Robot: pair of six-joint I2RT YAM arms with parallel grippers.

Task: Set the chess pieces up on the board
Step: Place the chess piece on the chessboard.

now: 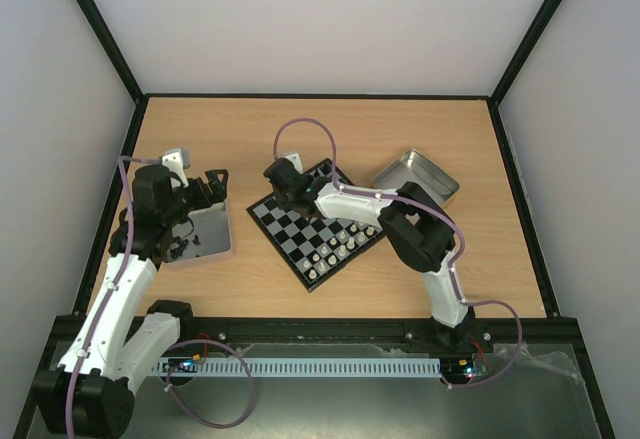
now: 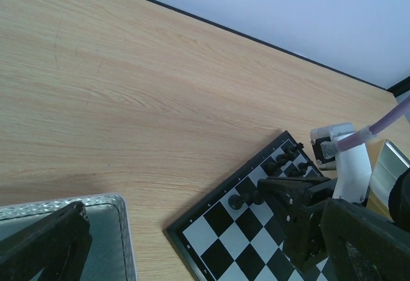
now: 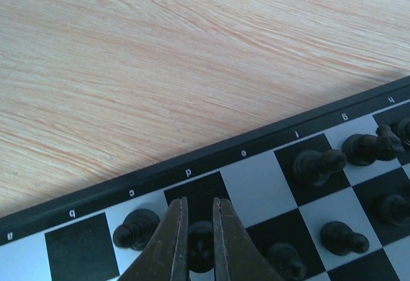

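Observation:
The board point(image 1: 285, 229) lies tilted in the middle of the table. White chess pieces point(image 1: 335, 249) fill its near rows and black ones point(image 1: 330, 174) stand along its far edge. My right gripper point(image 1: 285, 187) hangs over the board's far edge. In the right wrist view this gripper point(image 3: 198, 203) is shut on a black piece point(image 3: 200, 246) by the letter d on the border point(image 3: 256, 143). Other black pieces point(image 3: 136, 228) point(image 3: 317, 164) stand beside it. My left gripper point(image 1: 205, 191) is open over the left tin, holding nothing, and both fingers show in its wrist view.
A metal tin point(image 1: 222, 244) with a few dark pieces lies left of the board, under the left arm. A second tin point(image 1: 415, 181) lies to the board's right. Black frame rails edge the table. Bare wood stretches behind the board.

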